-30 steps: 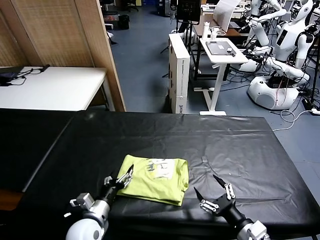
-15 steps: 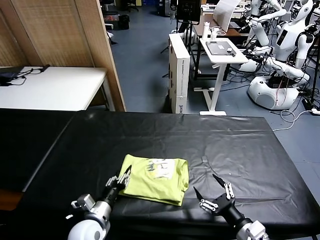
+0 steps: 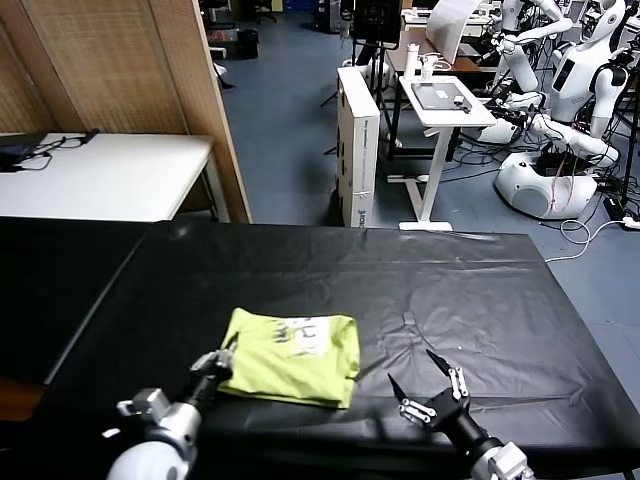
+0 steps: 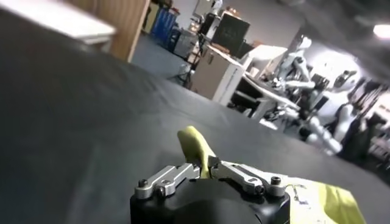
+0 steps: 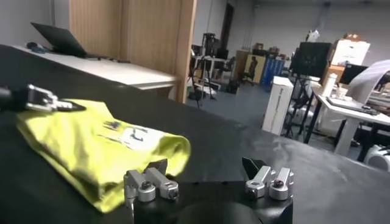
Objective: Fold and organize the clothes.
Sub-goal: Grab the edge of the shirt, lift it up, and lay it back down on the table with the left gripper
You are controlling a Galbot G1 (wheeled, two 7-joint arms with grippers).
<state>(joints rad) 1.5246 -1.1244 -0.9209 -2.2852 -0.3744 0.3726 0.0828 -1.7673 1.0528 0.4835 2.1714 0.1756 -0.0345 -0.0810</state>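
my right hand (image 3: 428,390) waits spread open on the near right. my left hand (image 3: 219,360) pinches the folded t-shirt (image 3: 288,355) at its near-left edge – dragging across the black surface (image 3: 480,290) could undo the fold.

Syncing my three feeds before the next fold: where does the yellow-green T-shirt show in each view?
Head view: T-shirt folded on the black table, near edge, left of centre.
Left wrist view: a pinched corner rises between the left tool fingers.
Right wrist view: beyond the open right tool.
Shared landmark: the white printed label.
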